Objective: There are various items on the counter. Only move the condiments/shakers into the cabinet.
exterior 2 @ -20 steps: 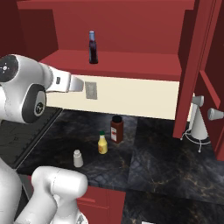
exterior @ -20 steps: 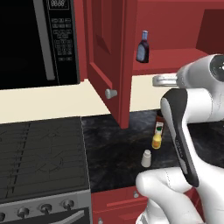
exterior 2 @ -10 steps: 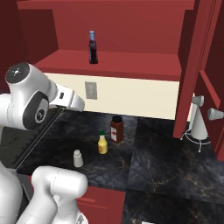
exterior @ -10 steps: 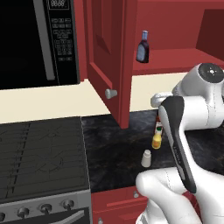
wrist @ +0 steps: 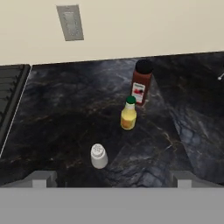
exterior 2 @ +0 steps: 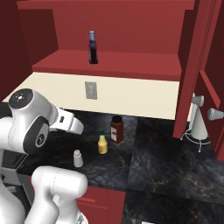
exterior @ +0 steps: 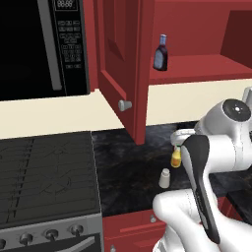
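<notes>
The gripper's finger tips barely clear the bottom edge of the hand view, so whether it is released or clenched cannot be told; nothing sits between them. The hand hangs above the black marbled counter (wrist: 65, 113), looking down and toward the cream back wall.

Ahead of the gripper stand 3 items. Nearest, just left of centre, is the white shaker (wrist: 99, 155) (exterior 2: 78, 158) (exterior: 164, 177), upright. Beyond it and slightly right is the yellow squeeze bottle (wrist: 128, 113) (exterior 2: 102, 143) (exterior: 175, 157), upright, well apart from the shaker. Just behind that, farther right, stands a red-labelled jar (wrist: 141, 83) (exterior 2: 116, 129) with a dark lid, near the yellow bottle but not touching.

The dark purple bottle (exterior: 160, 52) (exterior 2: 92, 47) with the blue cap stands upright on the red shelf of the cabinet (exterior 2: 131, 65), above and beyond the gripper. The cabinet door (exterior: 120, 64) hangs open, with its round grey knob (exterior: 124, 105).

A grey wall outlet (wrist: 70, 22) lies far ahead on the left. The stove top (exterior: 44, 177) lies to the left.
</notes>
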Available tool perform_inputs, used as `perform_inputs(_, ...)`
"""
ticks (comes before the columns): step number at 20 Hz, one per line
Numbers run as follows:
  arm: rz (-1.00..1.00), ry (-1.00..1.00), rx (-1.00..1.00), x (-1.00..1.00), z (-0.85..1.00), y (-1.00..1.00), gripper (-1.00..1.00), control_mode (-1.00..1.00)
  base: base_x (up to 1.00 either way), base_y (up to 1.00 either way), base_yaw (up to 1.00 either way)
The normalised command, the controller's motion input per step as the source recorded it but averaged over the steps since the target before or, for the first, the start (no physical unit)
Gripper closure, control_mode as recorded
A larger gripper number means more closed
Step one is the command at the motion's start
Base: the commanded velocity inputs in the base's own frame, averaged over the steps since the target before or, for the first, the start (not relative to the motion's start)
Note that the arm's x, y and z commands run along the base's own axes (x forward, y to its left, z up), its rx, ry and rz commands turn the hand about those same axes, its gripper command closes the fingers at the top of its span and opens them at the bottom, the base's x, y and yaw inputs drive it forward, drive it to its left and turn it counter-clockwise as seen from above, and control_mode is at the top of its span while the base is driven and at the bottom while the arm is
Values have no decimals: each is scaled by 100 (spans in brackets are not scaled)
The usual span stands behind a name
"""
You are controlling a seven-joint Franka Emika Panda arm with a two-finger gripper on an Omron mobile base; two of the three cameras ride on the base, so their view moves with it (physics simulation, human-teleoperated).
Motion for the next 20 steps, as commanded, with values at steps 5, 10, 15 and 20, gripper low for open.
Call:
perform_inputs(5,0,4,1,2,-30,8,-100,-100,0,0,0)
perform_inputs(10,0,9,0,14,-11,16,-100,-100,0,0,0)
perform_inputs(15,0,15,0,7,-38,11,-100,-100,0,0,0)
perform_inputs(20,0,17,0,13,-59,5,-100,-100,0,0,0)
